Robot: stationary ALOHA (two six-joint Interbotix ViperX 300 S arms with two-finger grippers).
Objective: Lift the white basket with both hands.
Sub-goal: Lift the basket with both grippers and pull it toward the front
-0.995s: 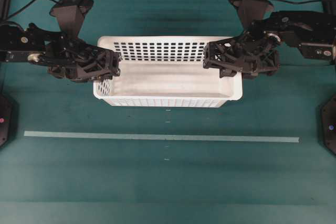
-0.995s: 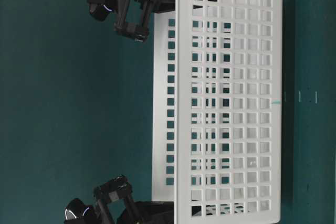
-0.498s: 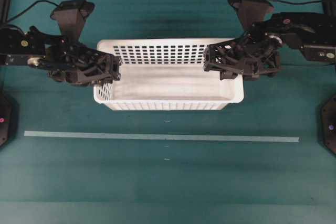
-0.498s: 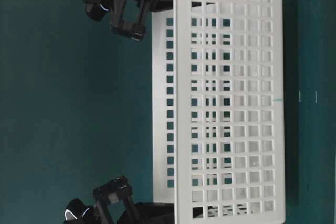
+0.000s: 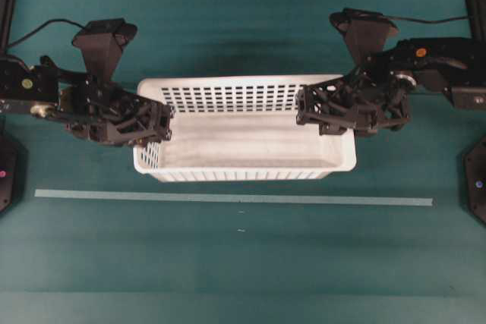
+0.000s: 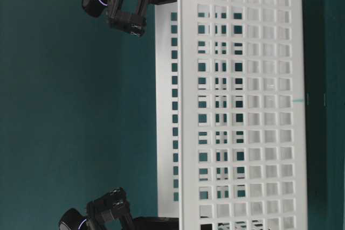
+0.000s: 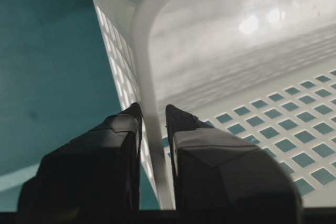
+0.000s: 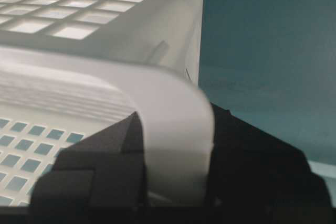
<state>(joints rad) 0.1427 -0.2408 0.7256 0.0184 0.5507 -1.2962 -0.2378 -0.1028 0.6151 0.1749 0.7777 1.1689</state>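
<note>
Overhead, the white basket (image 5: pixel 244 130) has drifted toward the tape line (image 5: pixel 228 198) since a second ago — carried. At table level it looms larger. Wrist views: left hand (image 7: pixel 153 116) and right hand (image 8: pixel 176 129) each clench an end rim, above the desk (image 5: pixel 228 263).

- The surface (image 5: pixel 228 263) is covered in a dark teal, faintly streaked material.
- A pale strip of tape (image 5: pixel 234 199) lies flat across it, running left to right in the overhead view.
- Small light marks (image 5: pixel 241 230) sit near the tape's middle.
</note>
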